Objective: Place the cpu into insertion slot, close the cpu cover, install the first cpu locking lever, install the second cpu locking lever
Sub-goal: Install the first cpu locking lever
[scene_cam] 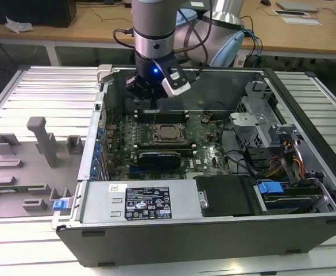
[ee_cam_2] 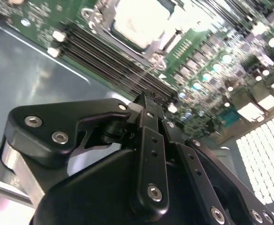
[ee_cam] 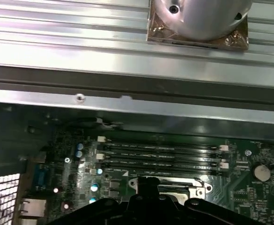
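The cpu (scene_cam: 169, 133), a pale grey square, lies flat in the insertion slot (scene_cam: 154, 135) near the middle of the green motherboard (scene_cam: 205, 150). The cpu cover (scene_cam: 169, 126) appears folded down as a thin silvery rim around it. In the second wrist view the cpu (ee_cam_2: 139, 21) shows as a bright plate beyond the memory slots (ee_cam_2: 108, 58). A thin metal rod (ee_cam_2: 144, 75) runs across these slots from the socket corner toward the fingertips; contact cannot be judged. The gripper (scene_cam: 156, 106) hangs above the board on the far side of the socket, over the memory slots (scene_cam: 159, 115). Its jaws are drawn together to a narrow tip (ee_cam_2: 146, 99) with nothing seen between them. In the first wrist view the gripper (ee_cam: 148, 185) stands just before the socket, with four parallel memory slots (ee_cam: 160, 154) beyond it. The black graphics card (scene_cam: 162, 156) lies on the near side of the socket, with a second bank of memory slots between them. The chassis rear wall (scene_cam: 225, 86) rises close behind the arm. The power supply (scene_cam: 150, 201) bounds the front edge, and the drive cage (scene_cam: 254, 123) stands toward the exterior view's right. The open case (scene_cam: 213, 241) rests on a slatted metal table (scene_cam: 47, 86). A grey fixture tray (scene_cam: 18, 172) lies well apart at the exterior view's left.
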Tool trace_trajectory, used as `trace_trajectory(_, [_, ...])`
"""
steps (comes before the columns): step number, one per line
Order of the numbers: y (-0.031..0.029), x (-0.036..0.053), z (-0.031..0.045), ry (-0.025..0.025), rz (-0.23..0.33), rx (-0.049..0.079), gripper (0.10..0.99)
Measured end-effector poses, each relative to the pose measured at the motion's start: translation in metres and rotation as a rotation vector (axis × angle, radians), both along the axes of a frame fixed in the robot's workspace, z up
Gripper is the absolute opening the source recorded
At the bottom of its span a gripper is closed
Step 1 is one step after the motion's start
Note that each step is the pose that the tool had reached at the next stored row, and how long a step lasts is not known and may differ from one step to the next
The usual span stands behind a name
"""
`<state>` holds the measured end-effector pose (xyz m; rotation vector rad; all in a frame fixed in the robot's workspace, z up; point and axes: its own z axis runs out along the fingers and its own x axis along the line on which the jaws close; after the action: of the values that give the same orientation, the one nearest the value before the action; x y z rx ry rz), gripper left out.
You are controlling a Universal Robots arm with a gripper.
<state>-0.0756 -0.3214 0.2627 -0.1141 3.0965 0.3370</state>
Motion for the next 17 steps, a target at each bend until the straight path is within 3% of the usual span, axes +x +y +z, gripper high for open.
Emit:
trace_trajectory(6, [0.0000, 0.0225, -0.0007, 0.0002, 0.000, 0.000, 0.106])
trace_trajectory(12, [0.0000, 0.0262, -0.0007, -0.0006, 0.000, 0.000, 0.106])
trace_trajectory(14, [0.0000, 0.0241, -0.0007, -0.0142, 0.000, 0.000, 0.106])
trace_trajectory(15, [0.0000, 0.0230, -0.0008, -0.0256, 0.000, 0.000, 0.106])
trace_trajectory(17, [0.0000, 0.0198, -0.0012, -0.0896, 0.000, 0.000, 0.106])
